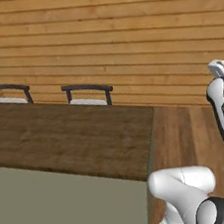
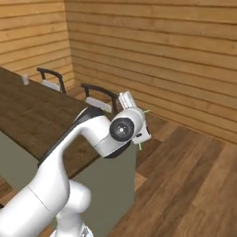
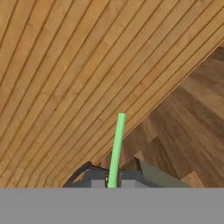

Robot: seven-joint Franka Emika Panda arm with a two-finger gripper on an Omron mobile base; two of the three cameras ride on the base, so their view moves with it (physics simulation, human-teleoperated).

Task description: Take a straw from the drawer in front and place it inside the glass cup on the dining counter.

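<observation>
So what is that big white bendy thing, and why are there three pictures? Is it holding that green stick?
The white bendy thing is a robot arm that rides on a driving base. Two pictures come from cameras on that base, looking over the arm from its left and its right. The third comes from a camera on the robot's hand.

Its gripper, the two-finger claw at the arm's end, is shut on a thin green straw, so yes, it is holding it.

The long dark-brown wooden dining counter stands beside the arm, with black-framed stools behind it. At the counter's far end stands a small pale thing, perhaps the glass cup, though it is too small to tell.
</observation>
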